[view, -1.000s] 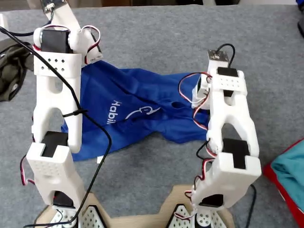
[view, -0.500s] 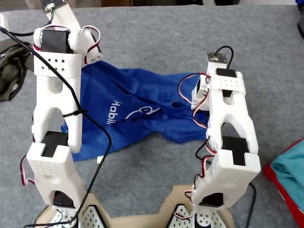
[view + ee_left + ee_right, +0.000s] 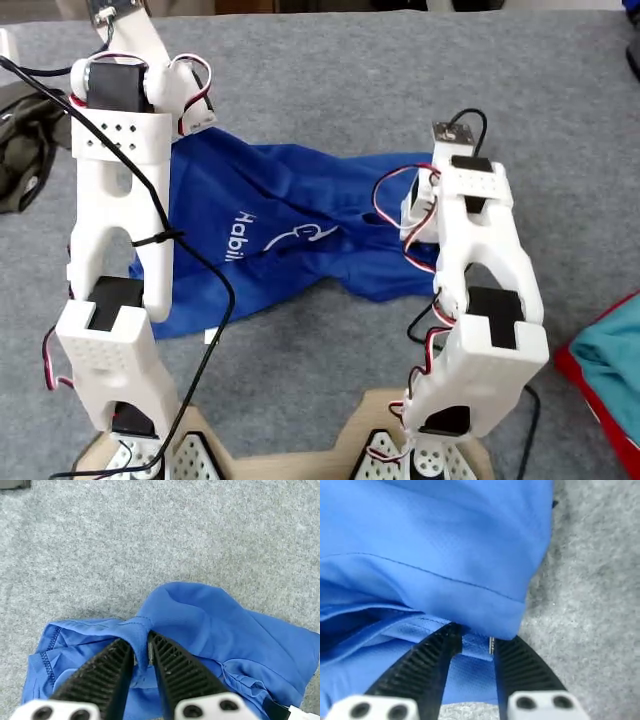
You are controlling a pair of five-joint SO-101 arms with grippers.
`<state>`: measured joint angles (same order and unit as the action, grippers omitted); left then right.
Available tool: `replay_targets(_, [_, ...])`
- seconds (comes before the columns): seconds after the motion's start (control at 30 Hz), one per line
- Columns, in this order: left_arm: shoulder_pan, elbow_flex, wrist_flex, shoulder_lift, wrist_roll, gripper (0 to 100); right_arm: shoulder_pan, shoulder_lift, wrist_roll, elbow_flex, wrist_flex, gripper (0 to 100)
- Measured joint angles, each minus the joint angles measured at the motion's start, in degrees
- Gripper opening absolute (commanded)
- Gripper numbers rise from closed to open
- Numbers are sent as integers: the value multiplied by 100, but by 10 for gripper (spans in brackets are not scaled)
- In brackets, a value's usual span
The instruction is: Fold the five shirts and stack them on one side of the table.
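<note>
A blue shirt [image 3: 290, 235] with white print lies crumpled on the grey table, between the two arms. In the left wrist view my left gripper [image 3: 141, 641] is shut on a raised fold of the blue shirt [image 3: 200, 625] near a hemmed edge. My right gripper [image 3: 476, 636] is part open around a folded edge of the blue shirt [image 3: 430, 545], beside bare grey table. In the high view the left arm [image 3: 115, 110] stands over the shirt's far left corner. The right arm [image 3: 470, 190] stands over its right edge.
A dark olive garment [image 3: 22, 150] lies at the table's left edge. A teal cloth [image 3: 612, 350] on a red one [image 3: 590, 385] sits at the right edge. Bare grey table [image 3: 330, 60] stretches behind the shirt. A wooden arm base [image 3: 300, 455] is at the front.
The right arm has drawn slightly toward its base and a little left, its gripper still part open around the shirt edge. The left arm and the shirt's bulk have not moved.
</note>
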<state>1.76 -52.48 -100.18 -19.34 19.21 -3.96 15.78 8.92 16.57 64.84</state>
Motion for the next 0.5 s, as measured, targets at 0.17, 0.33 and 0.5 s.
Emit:
replay_targets(0.17, [0, 0, 0, 0, 0, 19, 0, 0, 0, 62, -185, 103])
replay_targets(0.33, [0, 0, 0, 0, 0, 19, -9, 9, 0, 70, -369, 10])
replay_targets(0.5, [0, 0, 0, 0, 0, 19, -9, 9, 158, 70, -404, 11])
